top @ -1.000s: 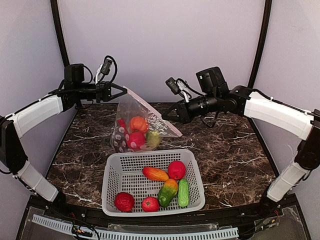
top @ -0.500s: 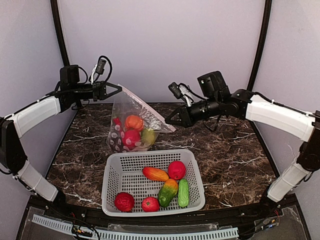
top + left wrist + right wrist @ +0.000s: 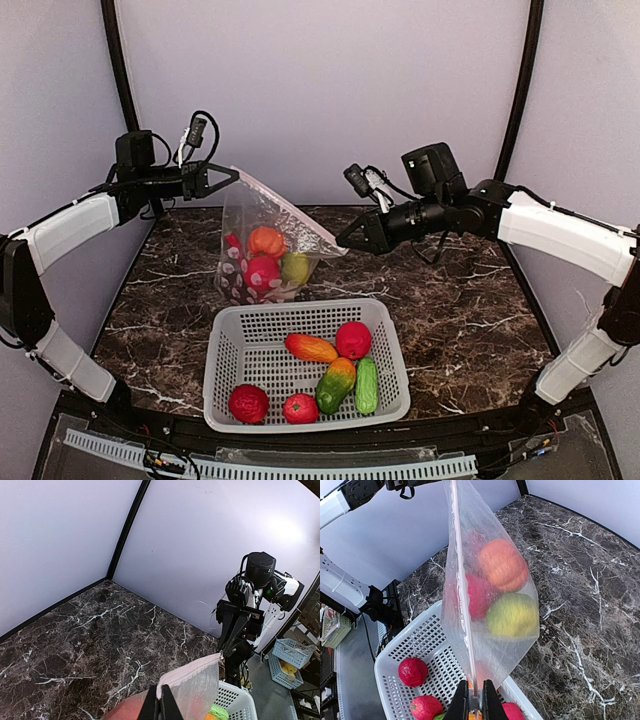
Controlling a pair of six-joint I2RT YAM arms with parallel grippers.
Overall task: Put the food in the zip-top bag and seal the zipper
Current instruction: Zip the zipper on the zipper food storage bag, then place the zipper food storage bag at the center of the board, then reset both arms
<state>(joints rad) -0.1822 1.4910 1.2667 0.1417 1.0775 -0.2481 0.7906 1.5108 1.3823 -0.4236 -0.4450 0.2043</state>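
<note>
The clear zip-top bag [image 3: 262, 240] hangs above the marble table, stretched between my two grippers. Inside it sit an orange fruit [image 3: 266, 241], a red one [image 3: 263, 272] and a yellow-green one [image 3: 295, 267]. My left gripper [image 3: 233, 173] is shut on the bag's upper left corner [image 3: 161, 692]. My right gripper [image 3: 340, 242] is shut on the other end of the zipper [image 3: 463, 605], which runs as a straight pale strip between them. More food lies in the white basket [image 3: 232, 330]: red pieces [image 3: 352, 340], an orange-yellow one [image 3: 311, 348] and green ones [image 3: 366, 385].
The white slotted basket [image 3: 415, 642] stands near the front edge, just below the hanging bag. Dark marble tabletop [image 3: 470, 300] spreads to the right. Grey walls with black corner posts [image 3: 120, 70] enclose the back and sides.
Both grippers have shifted slightly apart with the bag, drawing the zipper edge tauter. The bag hangs a little further left than before.
</note>
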